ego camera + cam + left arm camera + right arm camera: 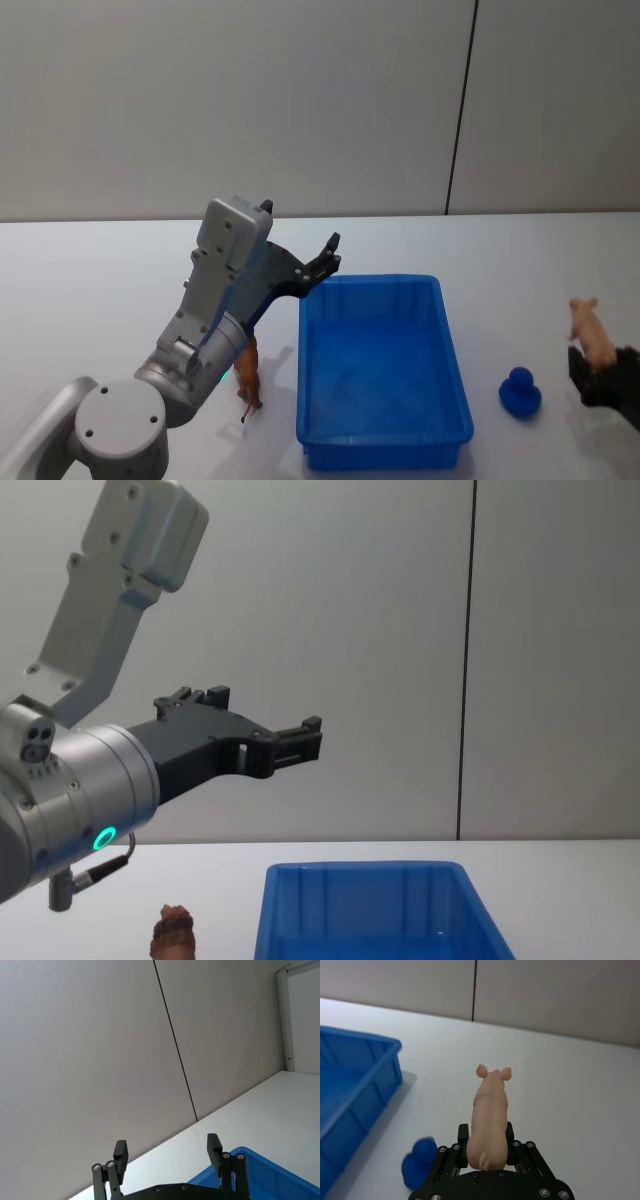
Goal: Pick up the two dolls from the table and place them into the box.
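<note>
Only stray item here is a small brown-orange toy animal figure, upright on the flat white tabletop, toward the near left part. Can't tell what animal it is. Behind the table there's a plain grey panelled wall with a thin dark vertical seam. The left wrist view also catches a white upright frame against that wall.

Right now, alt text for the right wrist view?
The right gripper is shut on a pale pink pig doll, its snout pointing away from the camera. On the white table, a rounded blue doll lies near the gripper, and a bright blue plastic bin stands farther off.
</note>
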Robot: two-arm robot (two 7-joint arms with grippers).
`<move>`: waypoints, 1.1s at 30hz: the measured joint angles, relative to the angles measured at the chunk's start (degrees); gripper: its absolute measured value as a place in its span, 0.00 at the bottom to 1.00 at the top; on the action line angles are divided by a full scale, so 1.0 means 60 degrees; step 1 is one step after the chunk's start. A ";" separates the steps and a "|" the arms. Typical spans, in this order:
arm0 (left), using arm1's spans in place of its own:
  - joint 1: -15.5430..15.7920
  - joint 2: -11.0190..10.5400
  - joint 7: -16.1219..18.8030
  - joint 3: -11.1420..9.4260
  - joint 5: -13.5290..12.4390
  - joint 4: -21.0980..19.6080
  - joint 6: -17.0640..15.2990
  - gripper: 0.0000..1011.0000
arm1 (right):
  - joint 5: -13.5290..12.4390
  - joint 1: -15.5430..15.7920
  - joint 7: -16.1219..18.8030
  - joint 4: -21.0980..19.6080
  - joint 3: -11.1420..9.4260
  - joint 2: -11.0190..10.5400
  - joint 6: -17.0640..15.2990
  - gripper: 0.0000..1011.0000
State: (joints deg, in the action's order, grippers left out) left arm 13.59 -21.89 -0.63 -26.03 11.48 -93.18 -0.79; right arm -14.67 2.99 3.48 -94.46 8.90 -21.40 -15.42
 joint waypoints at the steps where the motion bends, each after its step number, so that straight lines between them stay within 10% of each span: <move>1: 0.0000 0.0000 0.0000 0.0000 0.0000 0.0000 0.0000 0.99 | 0.0035 -0.0008 0.0033 -0.0024 0.0003 0.0000 0.0049 0.37; 33: 0.0000 0.0000 0.0000 0.0000 0.0000 0.0000 0.0000 0.99 | 0.1025 -0.1704 0.3231 -0.0048 0.0762 0.0815 0.0397 0.37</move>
State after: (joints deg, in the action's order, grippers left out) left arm 13.59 -21.89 -0.63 -26.03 11.48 -93.18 -0.79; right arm -8.53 -7.23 22.86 -94.75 13.47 -16.51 -13.04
